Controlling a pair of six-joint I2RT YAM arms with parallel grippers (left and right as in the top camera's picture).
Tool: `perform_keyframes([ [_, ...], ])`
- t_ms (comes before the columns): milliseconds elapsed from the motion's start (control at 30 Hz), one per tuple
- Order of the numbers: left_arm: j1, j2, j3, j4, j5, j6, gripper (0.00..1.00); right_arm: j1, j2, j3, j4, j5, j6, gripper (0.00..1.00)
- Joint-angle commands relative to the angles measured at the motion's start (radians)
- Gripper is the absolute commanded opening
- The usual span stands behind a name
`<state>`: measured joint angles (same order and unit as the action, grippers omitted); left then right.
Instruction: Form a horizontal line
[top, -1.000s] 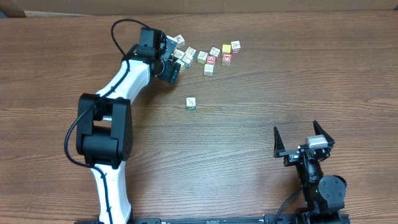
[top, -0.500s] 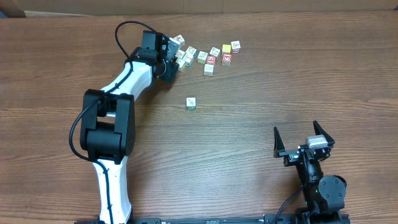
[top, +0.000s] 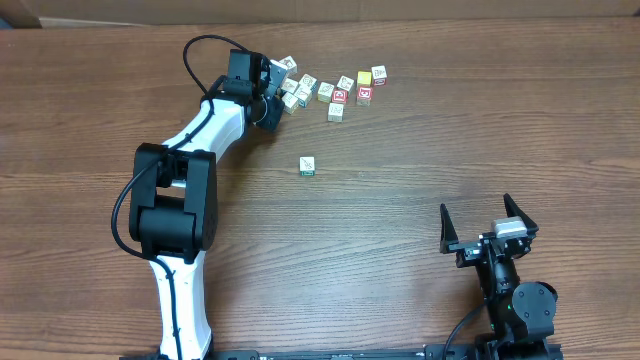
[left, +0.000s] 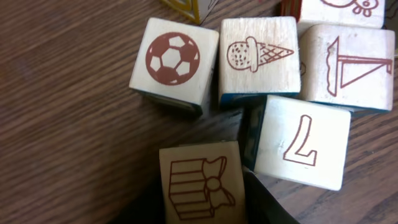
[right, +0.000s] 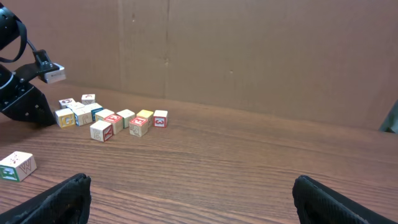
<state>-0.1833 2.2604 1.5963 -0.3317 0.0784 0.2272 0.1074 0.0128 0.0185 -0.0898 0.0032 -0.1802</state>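
Observation:
My left gripper (top: 277, 108) is down at the left end of a loose cluster of small picture cubes (top: 335, 92) at the far side of the table. In the left wrist view its dark jaws press both sides of a pale cube with a gift drawing (left: 199, 180); the gripper (left: 202, 214) is shut on it. Right around it sit a football cube (left: 174, 62), an ice-cream cube (left: 258, 59), a sailboat cube (left: 348, 62) and a "7" cube (left: 303, 142). A lone white-green cube (top: 308, 166) lies apart, mid-table. No horizontal line of cubes is in view. My right gripper (top: 490, 225) rests open and empty.
Red-faced and yellow cubes (top: 364, 86) lie at the cluster's right end. In the right wrist view the cluster (right: 112, 121) stands before a brown cardboard wall (right: 249, 56), with the lone cube (right: 17, 166) at the left edge. The left arm's cable (top: 195, 55) loops near the back edge.
The left gripper's jaws have closed in onto the gift cube, and the left arm shifted slightly toward the cluster. The right arm and the lone cube have not moved.

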Motion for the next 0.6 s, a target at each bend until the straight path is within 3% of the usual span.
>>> perform_keyframes([
  [0, -0.003, 0.015, -0.003, -0.027, -0.002, -0.084, 0.36, 0.004, -0.01, -0.011, 0.006, -0.006, -0.001, 1.0],
  [200, -0.001, -0.005, 0.014, -0.021, -0.011, -0.124, 0.47, 0.004, -0.01, -0.011, 0.006, -0.006, -0.001, 1.0],
  [567, -0.001, -0.005, 0.019, -0.019, -0.081, -0.139, 0.46, 0.004, -0.01, -0.011, 0.006, -0.006, -0.001, 1.0],
])
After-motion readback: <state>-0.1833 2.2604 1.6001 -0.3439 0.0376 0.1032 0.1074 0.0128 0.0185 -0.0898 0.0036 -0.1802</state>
